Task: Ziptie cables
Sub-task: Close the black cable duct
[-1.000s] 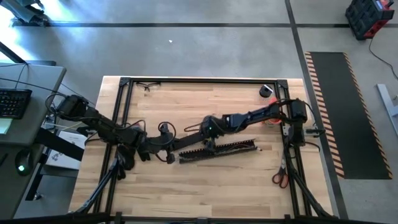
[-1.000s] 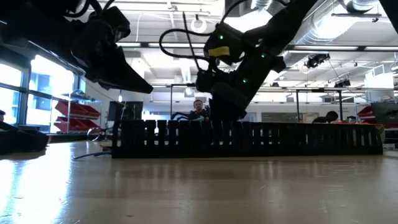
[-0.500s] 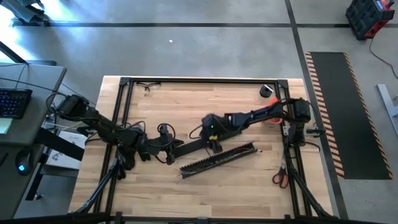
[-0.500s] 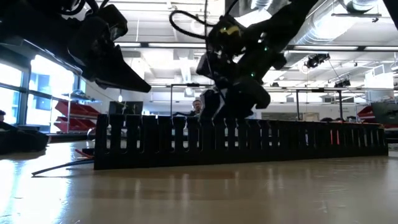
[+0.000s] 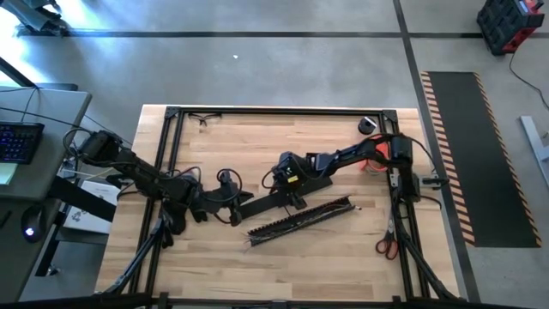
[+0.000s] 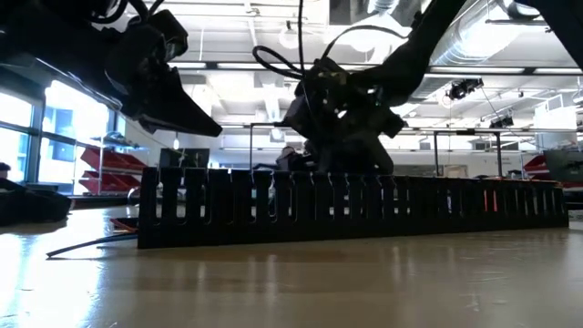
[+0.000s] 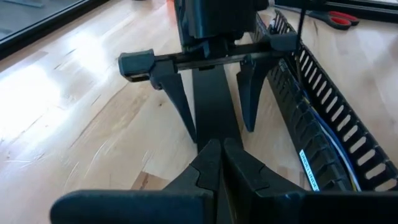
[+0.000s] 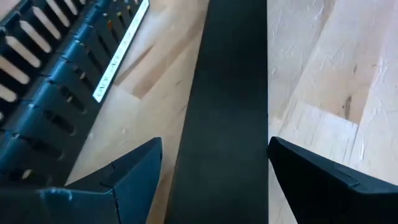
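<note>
Since a second ago the right hand (image 5: 294,199) has drawn back from the channel (image 5: 300,216), fingers wide astride the strip (image 8: 227,93). Left hand (image 7: 217,163) hovers shut and empty over that strip's near end. Cables (image 7: 323,140) lie inside the channel, beside both hands.

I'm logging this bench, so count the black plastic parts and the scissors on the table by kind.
long black comb-toothed slotted plastic channel: 1
flat black plastic strip: 1
red-handled scissors: 1
Total: 3
</note>
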